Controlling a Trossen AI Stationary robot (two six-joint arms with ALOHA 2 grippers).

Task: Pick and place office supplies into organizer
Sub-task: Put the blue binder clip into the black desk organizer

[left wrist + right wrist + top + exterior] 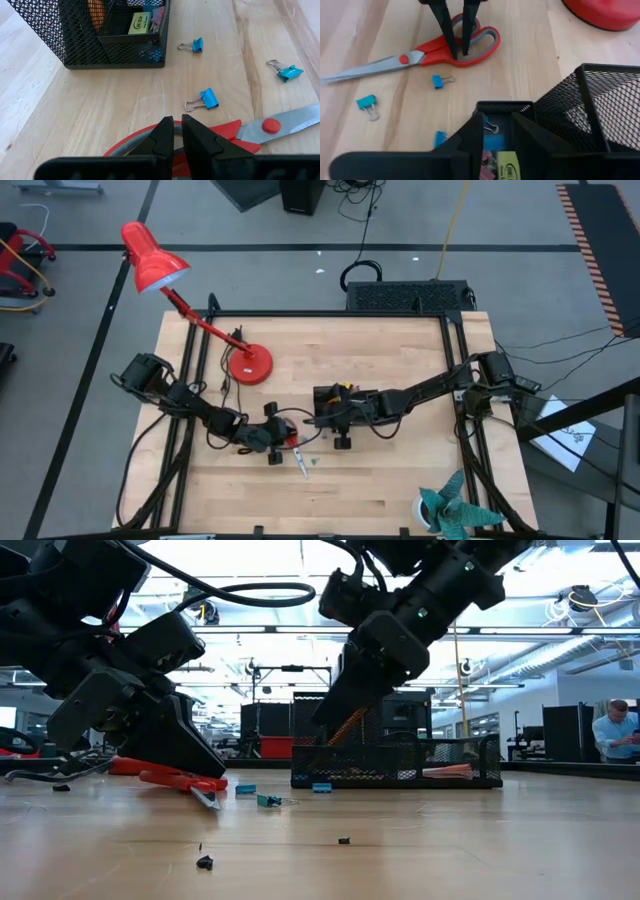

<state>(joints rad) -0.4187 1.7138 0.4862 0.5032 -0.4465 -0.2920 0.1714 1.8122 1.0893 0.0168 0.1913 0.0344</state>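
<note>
With the left claw [174,131] clamped on the scissors [235,131] handle, lift level toward the organizer [75,35], clear of the right claw [497,131], whose fingers stand apart above it.

We see scissors [260,127] on desk [400,480], left of organizer [335,400] | clips [209,98] between them | lamp [248,365] far-left | left tool [175,137] at scissors' handles
</note>
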